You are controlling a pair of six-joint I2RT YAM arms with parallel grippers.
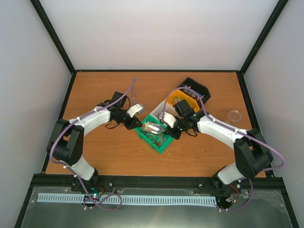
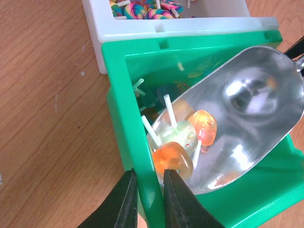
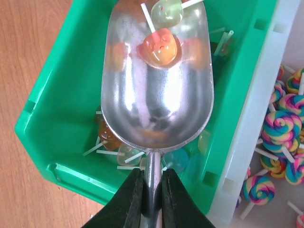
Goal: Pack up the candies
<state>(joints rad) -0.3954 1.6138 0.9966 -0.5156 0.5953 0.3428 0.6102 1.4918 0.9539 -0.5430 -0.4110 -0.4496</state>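
White walls (image 1: 156, 33) enclose a wooden table (image 1: 118, 156). The left gripper (image 2: 148, 178) pinches the 10 o'clock wall of the green bin (image 2: 190, 42). The right gripper (image 3: 153, 173) clamps the scoop (image 3: 156, 104), which holds candies (image 3: 161, 47).

Translucent orange and pale-green candies (image 2: 204, 128) on white sticks lie in the scoop (image 2: 256, 123), others below in the green bin (image 2: 121, 118).

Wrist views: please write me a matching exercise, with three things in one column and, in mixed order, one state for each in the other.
Things:
1. metal scoop
2. green bin
3. white bin

States:
A. holds swirled lollipops
B. its wall stands between the fingers of the left pincer
C. carries candies; its handle is gripped by the right pincer

Pairs: 1-C, 2-B, 3-A
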